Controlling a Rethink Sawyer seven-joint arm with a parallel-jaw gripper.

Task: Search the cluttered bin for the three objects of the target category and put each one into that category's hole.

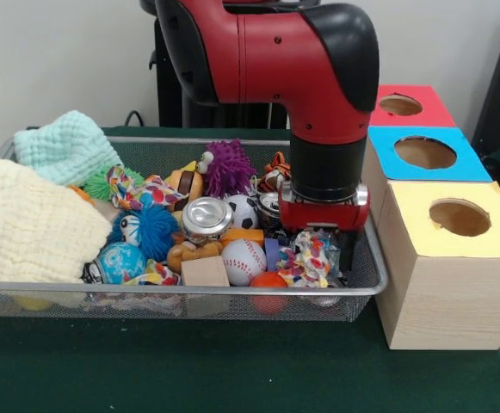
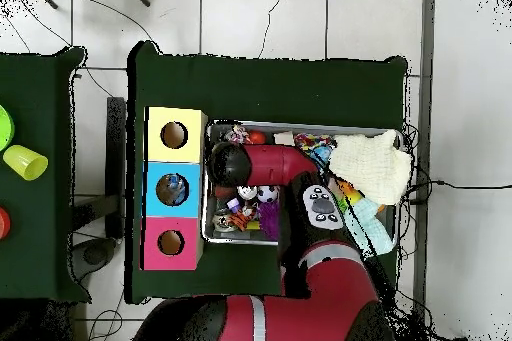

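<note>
**Claw buried in bin clutter beside the sorting boxes**

Claw (image 1: pixel 325 243) sits low in the right end of the wire bin (image 1: pixel 366 258), its tips sunk behind a knotted rope toy (image 1: pixel 305 258), and it is open. Just left of it I see a baseball (image 1: pixel 243 260), a wooden block (image 1: pixel 204 271), an orange ball (image 1: pixel 268 280), a silver can (image 1: pixel 206 217) and a small soccer ball (image 1: pixel 243 209). Farther left lie a blue fuzzy ball (image 1: pixel 151 231) and a purple one (image 1: pixel 229 167), then a cream cloth (image 1: pixel 26 225) and a mint cloth (image 1: pixel 65 146) piled at the bin's left end. Right of the bin, touching it, stand three boxes with round holes: yellow (image 1: pixel 456 215), blue (image 1: pixel 426 153) and red (image 1: pixel 402 105). From overhead, the blue box's hole (image 2: pixel 172 190) holds something.
</note>
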